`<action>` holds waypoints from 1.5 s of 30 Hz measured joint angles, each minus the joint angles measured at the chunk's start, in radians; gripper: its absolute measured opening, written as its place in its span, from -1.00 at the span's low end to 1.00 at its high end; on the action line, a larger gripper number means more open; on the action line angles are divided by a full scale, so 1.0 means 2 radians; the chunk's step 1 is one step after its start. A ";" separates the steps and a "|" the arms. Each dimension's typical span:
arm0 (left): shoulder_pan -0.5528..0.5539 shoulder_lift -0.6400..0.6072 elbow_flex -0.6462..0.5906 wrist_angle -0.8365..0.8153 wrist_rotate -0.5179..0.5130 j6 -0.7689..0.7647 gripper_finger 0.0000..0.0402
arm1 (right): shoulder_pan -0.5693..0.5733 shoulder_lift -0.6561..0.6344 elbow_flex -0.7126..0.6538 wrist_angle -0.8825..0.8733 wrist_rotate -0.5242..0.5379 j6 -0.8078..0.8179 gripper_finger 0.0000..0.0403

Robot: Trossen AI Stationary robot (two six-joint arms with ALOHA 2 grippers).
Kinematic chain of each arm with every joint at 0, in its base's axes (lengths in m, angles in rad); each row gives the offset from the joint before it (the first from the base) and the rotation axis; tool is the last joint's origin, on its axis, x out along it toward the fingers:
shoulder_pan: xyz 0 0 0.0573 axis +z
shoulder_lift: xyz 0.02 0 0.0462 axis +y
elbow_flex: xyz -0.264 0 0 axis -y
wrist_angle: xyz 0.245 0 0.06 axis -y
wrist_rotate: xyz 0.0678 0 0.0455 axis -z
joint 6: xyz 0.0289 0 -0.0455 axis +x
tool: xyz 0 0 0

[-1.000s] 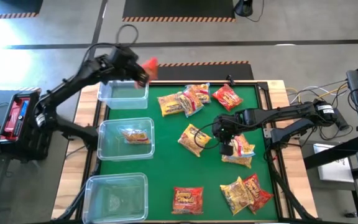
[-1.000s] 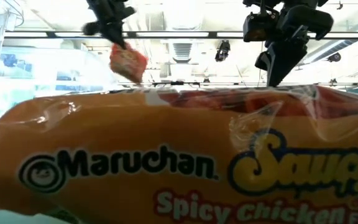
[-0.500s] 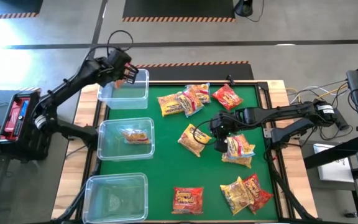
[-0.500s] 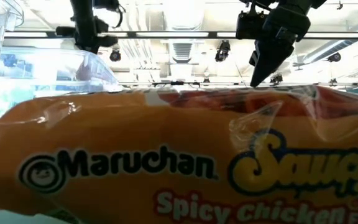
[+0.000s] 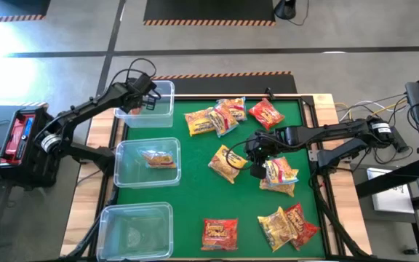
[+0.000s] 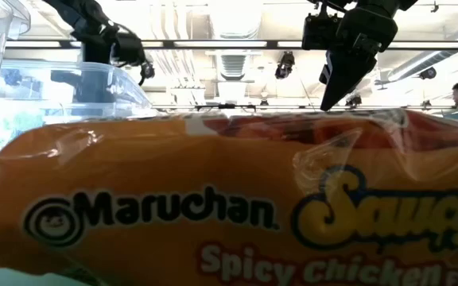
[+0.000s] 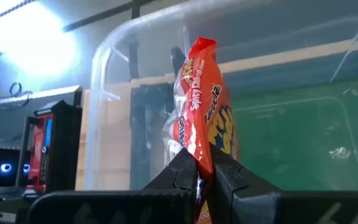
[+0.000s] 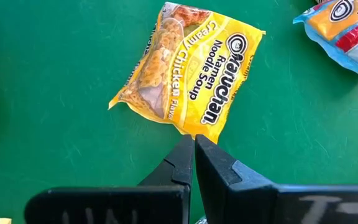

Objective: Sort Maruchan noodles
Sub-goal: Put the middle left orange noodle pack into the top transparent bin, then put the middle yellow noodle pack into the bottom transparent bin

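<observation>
My left gripper (image 5: 145, 100) is over the far clear bin (image 5: 162, 109) at the table's left side, shut on a red noodle packet (image 7: 204, 106). My right gripper (image 5: 257, 169) is shut above the green mat, with its tips (image 8: 193, 144) at the edge of a yellow packet (image 8: 188, 81). Other packets lie flat on the mat: a cluster (image 5: 217, 116), a red one (image 5: 266, 113), an orange-and-blue one (image 5: 281, 175), a red one (image 5: 219, 231) and a yellow-and-red pair (image 5: 286, 224). One yellow packet (image 5: 158, 159) lies in the middle bin. My left gripper pinches the red packet's end edge (image 7: 202, 160) between its two fingers. The packet stands edge-on beyond the fingertips, inside the bin's clear wall. Whether it touches the bin floor does not show. My right gripper's shut tips are at the yellow packet's edge (image 8: 194, 134); I cannot tell whether they touch it.
Three clear bins line the table's left side: far, middle (image 5: 148, 161) and near (image 5: 137, 229). In the low view an orange packet (image 6: 229, 206) right at the camera hides the table. A red device (image 5: 20, 135) stands off the table's left side, and cables lie to the right.
My left gripper carried the red packet from beyond the far bin's far right corner toward the table's left and near edges, and down into the far bin. My right gripper moved a little toward the table's left, from over the orange-and-blue packet toward the yellow one.
</observation>
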 joint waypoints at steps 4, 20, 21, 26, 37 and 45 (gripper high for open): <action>0.000 0.000 -0.016 0.008 0.003 -0.001 -1.00 | 0.000 0.000 0.000 0.000 0.000 0.007 -0.96; -0.001 -0.001 -0.013 -0.013 0.003 0.014 -0.41 | 0.000 0.000 0.000 0.000 0.000 0.007 -0.96; -0.001 -0.001 -0.012 -0.013 0.003 0.009 -0.37 | 0.000 0.000 0.000 0.000 0.000 0.007 -0.96; -0.001 -0.001 0.011 -0.036 0.016 -0.058 -0.31 | 0.000 0.000 0.000 0.000 -0.001 0.007 -0.96; -0.118 0.015 0.134 -0.050 0.074 -0.077 -0.31 | -0.003 0.000 0.000 0.004 0.000 -0.010 -0.96; -0.234 0.103 0.265 -0.099 -0.012 -0.113 -0.31 | -0.004 0.000 -0.021 0.004 0.003 -0.003 -0.96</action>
